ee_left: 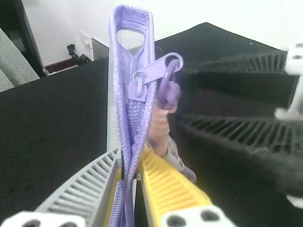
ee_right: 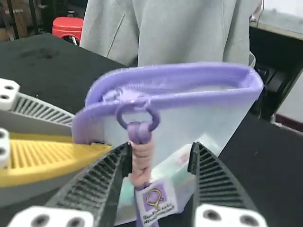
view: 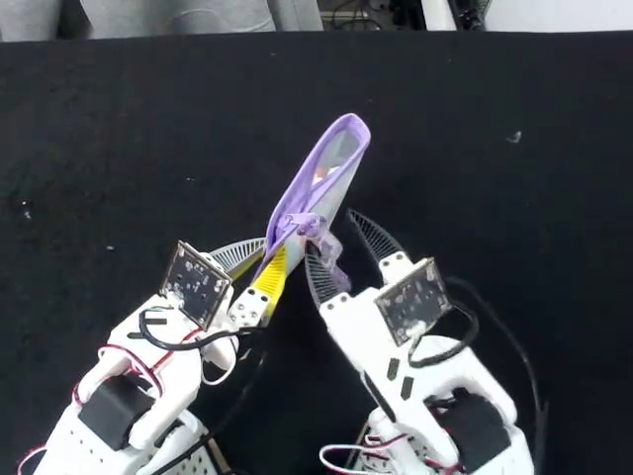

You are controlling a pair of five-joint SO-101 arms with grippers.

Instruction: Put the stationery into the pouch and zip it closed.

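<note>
Two arms meet at the pouch (view: pixel 318 183), which is held on its edge over the middle of the table (view: pixel 119 129), zip side up. Left gripper (view: pixel 274 245) is clamped on the near end of the pouch, with grey and yellow fingers pressing both sides. Right gripper (view: pixel 331 233) is open, its black fingers apart on either side of the zip pull (ee_right: pixel 137 120), not pinching it. Pouch mouth gapes at the far end.
</note>
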